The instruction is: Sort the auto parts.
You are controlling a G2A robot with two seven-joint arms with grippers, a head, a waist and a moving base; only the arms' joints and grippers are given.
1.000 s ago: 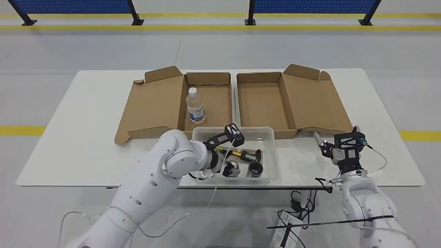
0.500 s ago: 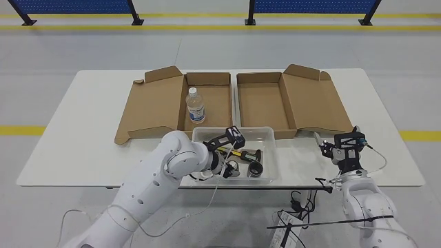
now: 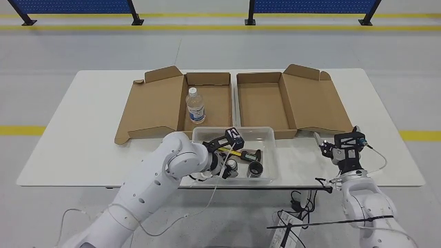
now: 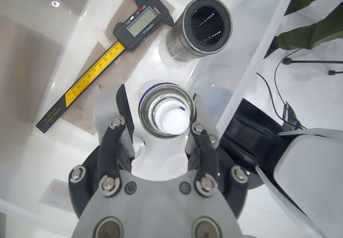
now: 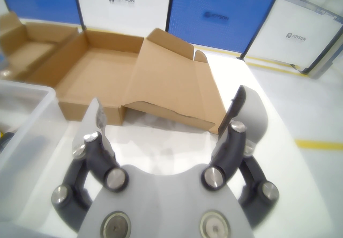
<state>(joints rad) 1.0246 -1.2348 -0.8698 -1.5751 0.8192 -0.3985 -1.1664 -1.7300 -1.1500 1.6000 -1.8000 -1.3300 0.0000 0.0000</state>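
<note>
A clear plastic bin point(image 3: 234, 129) at the table's front holds a metal cylinder with a white core point(image 4: 166, 113), a steel linear bearing point(image 4: 199, 28) and a black and yellow digital caliper point(image 4: 107, 56). My left gripper point(image 4: 159, 105) is down inside the bin, open, one finger on either side of the upright cylinder; one finger point(image 4: 124, 107) stands slightly clear of it. From the top, the left gripper point(image 3: 231, 167) sits beside the bearing point(image 3: 256, 171). My right gripper point(image 5: 167, 107) is open with nothing in it, over the table's front right point(image 3: 322, 145).
Two open cardboard boxes lie behind the bin: the left box point(image 3: 210, 100) holds a water bottle point(image 3: 196, 105), and nothing lies in the right box point(image 3: 262, 107). The bin wall point(image 4: 257, 43) stands close to the left gripper. Bare table lies around the right gripper.
My left gripper has sunk slightly lower into the bin around the cylinder. The right arm has not moved.
</note>
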